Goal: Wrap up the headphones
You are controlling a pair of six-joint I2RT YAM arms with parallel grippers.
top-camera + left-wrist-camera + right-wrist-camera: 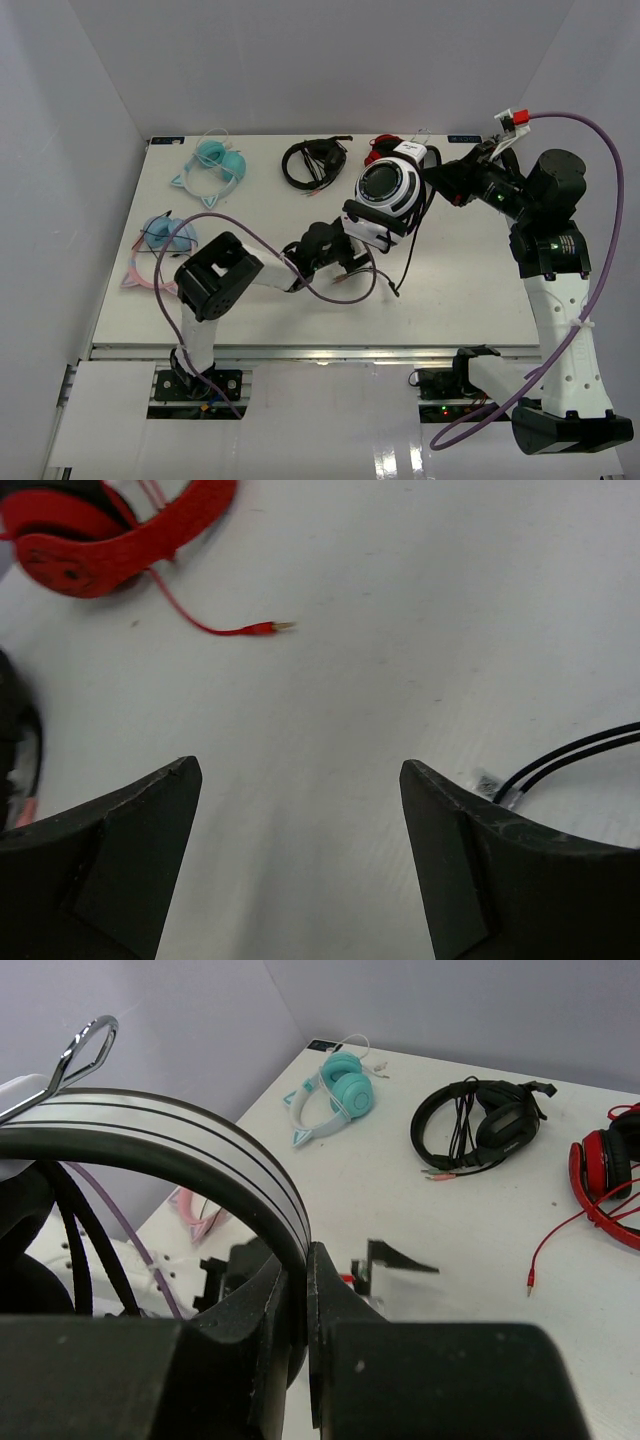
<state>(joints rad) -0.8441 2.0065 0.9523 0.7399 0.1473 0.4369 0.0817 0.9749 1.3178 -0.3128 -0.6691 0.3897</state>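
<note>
Basically, the wrap is not done and looks barely begun. At the far left of the table (250,310) lie teal headphones (212,160) and a blue-and-pink pair (160,240), well apart from the work and not part of the task. Next over, black headphones (312,162) lie at the back, untouched.

The left fingers (130,850) are spread wide with nothing between them, only bare table beneath. From the top they sit low, just below and left of the raised set. Red headphones (90,530) and their red plug (270,628) lie on the table ahead of them, loose.

The white headphones (388,190) are lifted off the table right of centre, one round cup facing up. The black cable (570,751) is not wound. From the top it hangs below the cups and trails onto the table, and a doubled stretch of it lies just beside the right-hand tip of the left fingers, apart from it. Some dark cords run by the band in the right wrist view, but I cannot tell if they count as a turn.

The right fingers (350,1300) are clamped tight on the white headband (200,1150), holding the set up.

Done: the set is picked up and steadied. Left, by my read: catch the loose cable, wind it round the set, then tuck in the plug end.
</note>
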